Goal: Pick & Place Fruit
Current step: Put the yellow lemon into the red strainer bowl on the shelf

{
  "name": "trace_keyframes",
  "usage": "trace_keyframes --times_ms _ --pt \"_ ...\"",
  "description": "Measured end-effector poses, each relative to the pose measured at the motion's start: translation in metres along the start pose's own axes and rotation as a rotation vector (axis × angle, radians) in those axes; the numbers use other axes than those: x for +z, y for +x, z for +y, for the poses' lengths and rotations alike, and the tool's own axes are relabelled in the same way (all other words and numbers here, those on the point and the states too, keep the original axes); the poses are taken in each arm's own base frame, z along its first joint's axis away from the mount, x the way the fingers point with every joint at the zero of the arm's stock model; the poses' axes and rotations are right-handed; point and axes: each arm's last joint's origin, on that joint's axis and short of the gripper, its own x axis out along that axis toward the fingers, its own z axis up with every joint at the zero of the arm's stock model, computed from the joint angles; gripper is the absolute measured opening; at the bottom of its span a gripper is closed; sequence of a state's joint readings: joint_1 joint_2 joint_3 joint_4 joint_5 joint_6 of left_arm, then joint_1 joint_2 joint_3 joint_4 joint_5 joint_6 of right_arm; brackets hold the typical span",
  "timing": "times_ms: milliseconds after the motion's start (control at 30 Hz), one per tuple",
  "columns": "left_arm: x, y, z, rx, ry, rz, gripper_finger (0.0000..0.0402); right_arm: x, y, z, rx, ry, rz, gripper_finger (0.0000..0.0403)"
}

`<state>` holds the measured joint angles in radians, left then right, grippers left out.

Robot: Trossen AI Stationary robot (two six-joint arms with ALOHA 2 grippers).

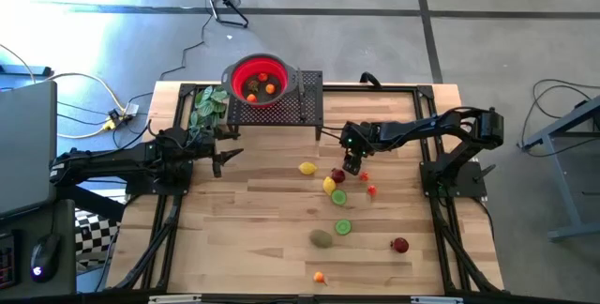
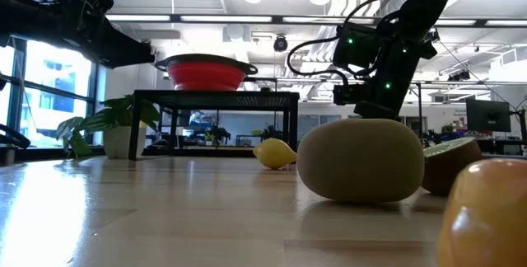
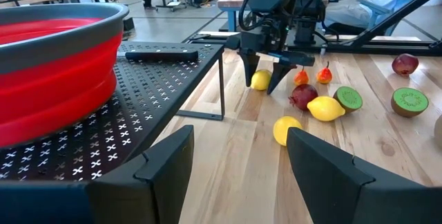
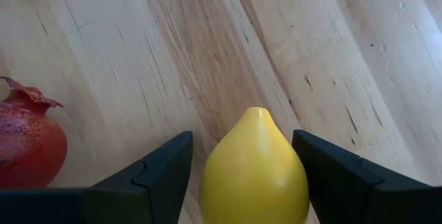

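Note:
Toy fruits lie scattered on the wooden table: a lemon (image 1: 307,167), a second lemon (image 1: 329,185), a dark red pomegranate (image 1: 337,174), green halves (image 1: 339,197), a brown kiwi (image 1: 322,238), a red piece (image 1: 400,245). My right gripper (image 1: 352,165) points down, open, with one finger on each side of a third lemon (image 4: 254,169) that rests on the table; that lemon also shows in the left wrist view (image 3: 260,80). My left gripper (image 1: 223,157) waits open beside the black stand. A few fruits sit in the red bowl (image 1: 258,79). My right gripper stands astride the lemon from above. A narrow gap shows beside one finger (image 4: 162,172). Whether the other finger (image 4: 338,175) touches the lemon's side (image 4: 300,175), I cannot tell.
The red bowl stands on a black perforated stand (image 1: 305,107) at the table's far edge, with a slim dark knife (image 3: 162,54) on it and a green leafy bunch (image 1: 208,107) to its left. Small orange and red pieces (image 1: 367,184) lie close to the right gripper.

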<state>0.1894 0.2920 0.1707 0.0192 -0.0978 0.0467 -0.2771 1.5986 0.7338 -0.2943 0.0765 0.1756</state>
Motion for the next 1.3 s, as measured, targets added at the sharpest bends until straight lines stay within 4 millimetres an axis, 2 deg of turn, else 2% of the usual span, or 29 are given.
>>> trace_keyframes --times_ms 367,1300 --pt "0.0000 0.0000 0.0000 0.000 0.000 0.000 0.0228 0.0003 -0.0003 -0.0018 -0.083 -0.018 -0.014 0.0243" --pt "-0.0051 -0.0001 -0.0002 -0.003 0.005 0.052 0.0228 -0.0057 -0.0012 -0.0025 -0.069 -0.054 0.057 0.0243"
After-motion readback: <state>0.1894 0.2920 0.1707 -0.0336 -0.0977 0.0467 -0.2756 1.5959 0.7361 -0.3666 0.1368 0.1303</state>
